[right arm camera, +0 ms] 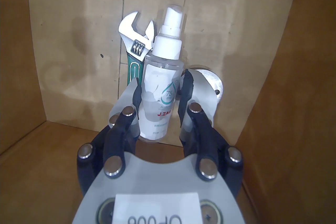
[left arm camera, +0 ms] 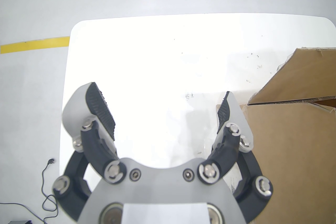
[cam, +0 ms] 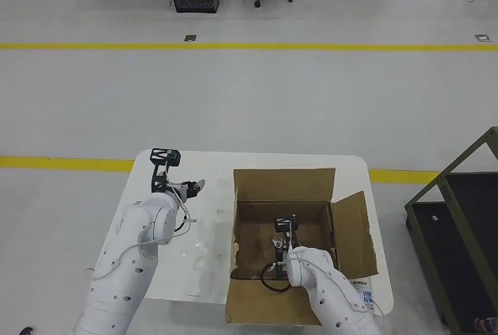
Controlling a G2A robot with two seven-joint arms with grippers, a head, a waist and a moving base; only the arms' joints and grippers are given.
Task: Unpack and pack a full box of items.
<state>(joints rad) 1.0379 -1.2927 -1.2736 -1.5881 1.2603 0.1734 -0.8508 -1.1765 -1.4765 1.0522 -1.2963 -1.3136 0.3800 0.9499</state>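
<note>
Cardboard box (cam: 284, 184) sits on the right half of the white desk (left arm camera: 157, 51), flaps folded open. I have the right gripper (right arm camera: 162, 86) down inside the box, near its middle, jaws part open around the label section of a clear spray bottle (right arm camera: 164, 62) with a white pump cap. The bottle lies in line with the jaws, cap pointing away from the wrist. A green-handled adjustable wrench (right arm camera: 134, 36) lies just left of the bottle against the cardboard, its steel head beside the cap. I cannot tell whether the two touch. Left gripper (left arm camera: 158, 93) hangs over the far left part of the desk, just left of the box, jaws released and spread wide, nothing between them.
</note>
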